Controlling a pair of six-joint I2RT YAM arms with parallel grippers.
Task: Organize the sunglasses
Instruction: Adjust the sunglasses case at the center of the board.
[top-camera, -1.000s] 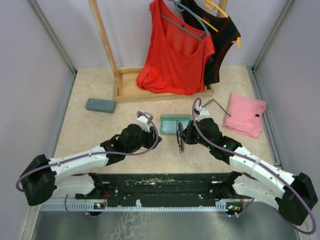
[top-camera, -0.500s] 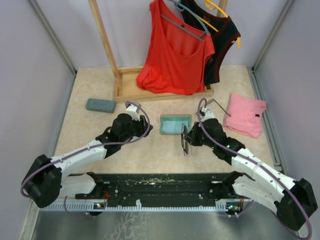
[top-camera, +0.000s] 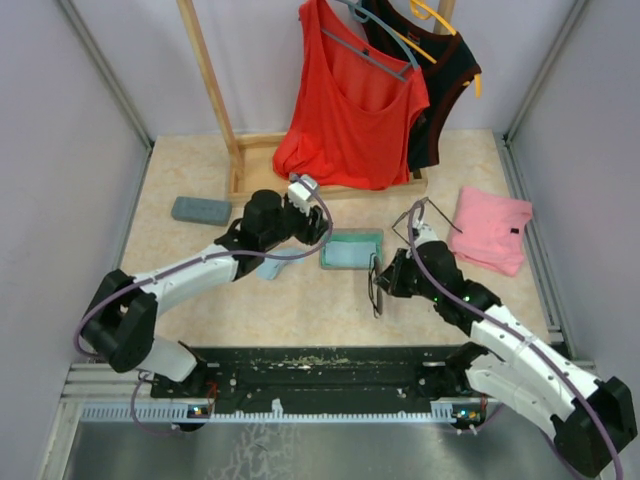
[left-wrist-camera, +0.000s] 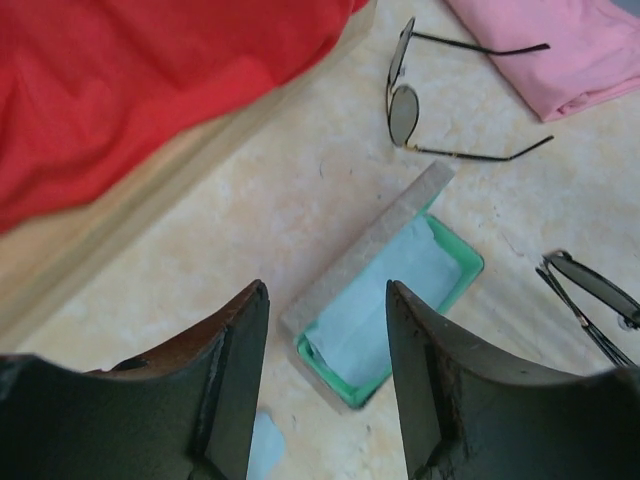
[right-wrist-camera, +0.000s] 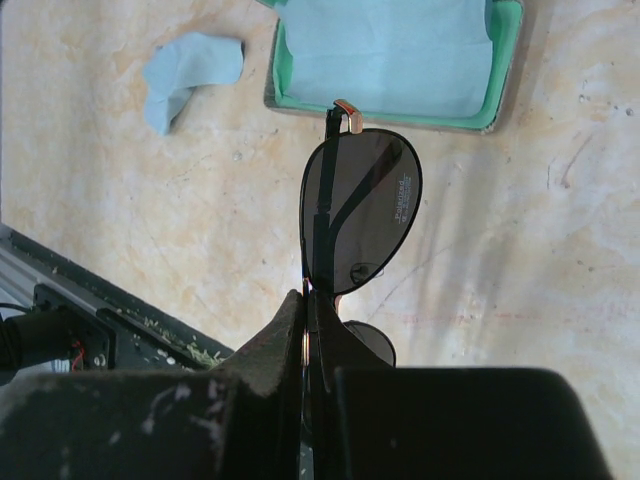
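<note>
Right gripper (right-wrist-camera: 310, 318) is pinched tight on a folded pair of aviator sunglasses (right-wrist-camera: 360, 205), with the lenses sticking out past the fingertips. Just beyond them sits the open glasses case (right-wrist-camera: 505, 70). It's green-lined with a light blue cloth spread inside, so I'd say this pair is about ready to drop in. A loose wiping cloth (right-wrist-camera: 190, 68) lies off to the left of that case.

Left gripper (left-wrist-camera: 325, 300) is spread with nothing in it, hovering over the same case. Ahead of it and to the right, the second pair (left-wrist-camera: 408, 100) lies unfolded on the table beside a pink folded garment (left-wrist-camera: 560, 45). A closed grey case (top-camera: 200, 210) sits well off to its left, probably meant for that pair, though I can't tell what's inside.

So nothing's cased yet, and both pairs are left to do.
</note>
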